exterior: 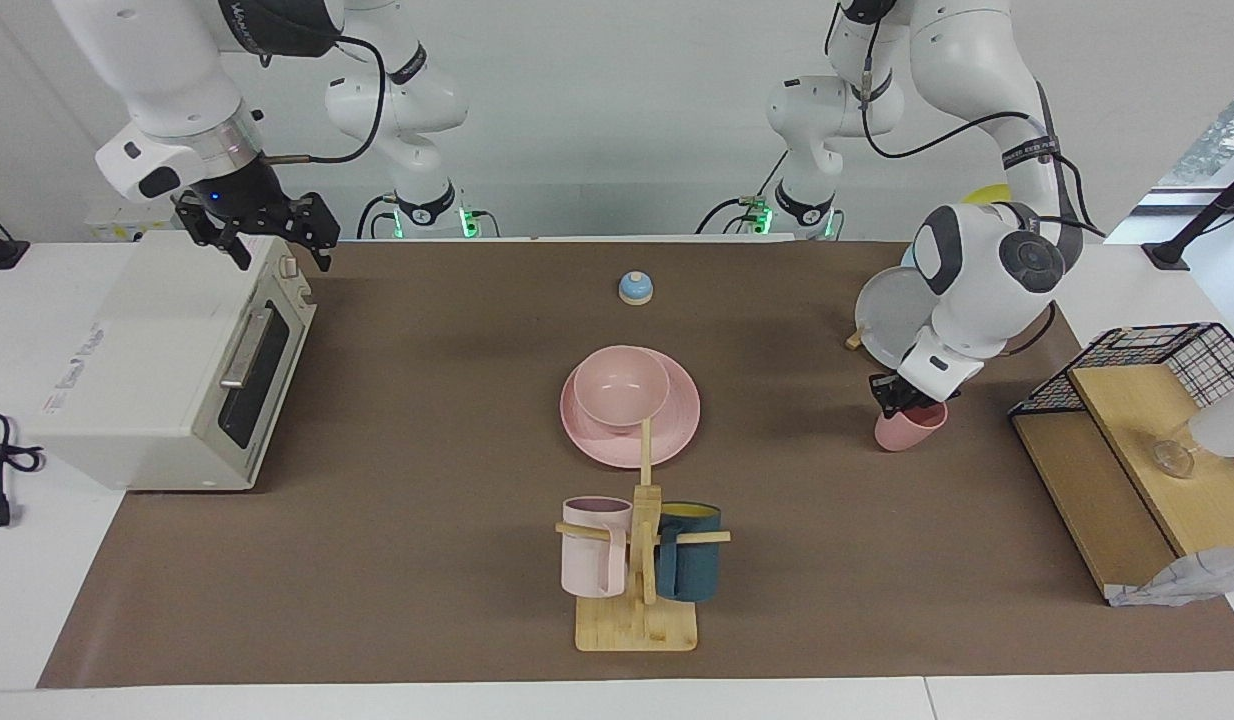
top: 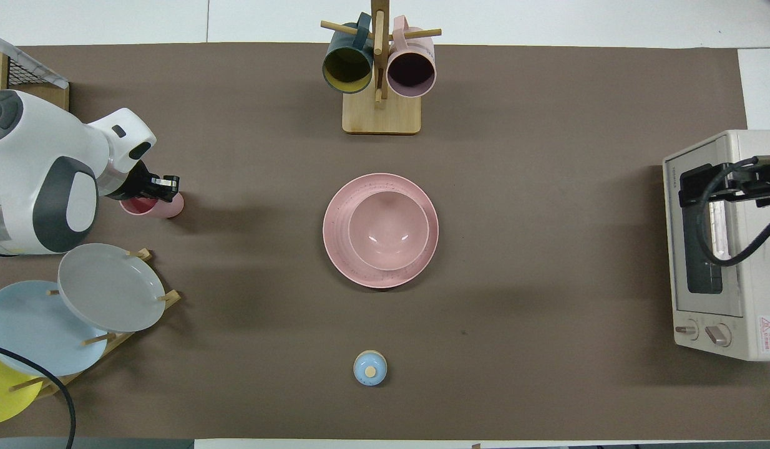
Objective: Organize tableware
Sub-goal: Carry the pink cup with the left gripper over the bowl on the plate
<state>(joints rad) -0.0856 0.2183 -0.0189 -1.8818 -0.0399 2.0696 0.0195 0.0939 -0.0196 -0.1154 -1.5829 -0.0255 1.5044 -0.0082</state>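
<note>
Facing view | left pincer (exterior: 905, 398) clamps pink cup (exterior: 912, 428) rim

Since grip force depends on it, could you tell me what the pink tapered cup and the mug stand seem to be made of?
The pink tapered cup, gripped at its rim by the left gripper, looks like matte ceramic or hard plastic: even, dull, no glare. The mug stand looks like bare light wood, perhaps bamboo: pale yellow with visible strips.

From my seat I've got a matte pink plate (top: 341, 262) with faint dark speckles, matching pink bowl (top: 389, 230) and cup (top: 166, 207), a brown mat on the white bench (top: 110, 19), pale pink (exterior: 594, 548) and dark teal, yellow-lined (exterior: 688, 560) mugs, plus grey (top: 110, 287), light blue (top: 29, 330) and yellow (top: 1, 396) plates.
</note>
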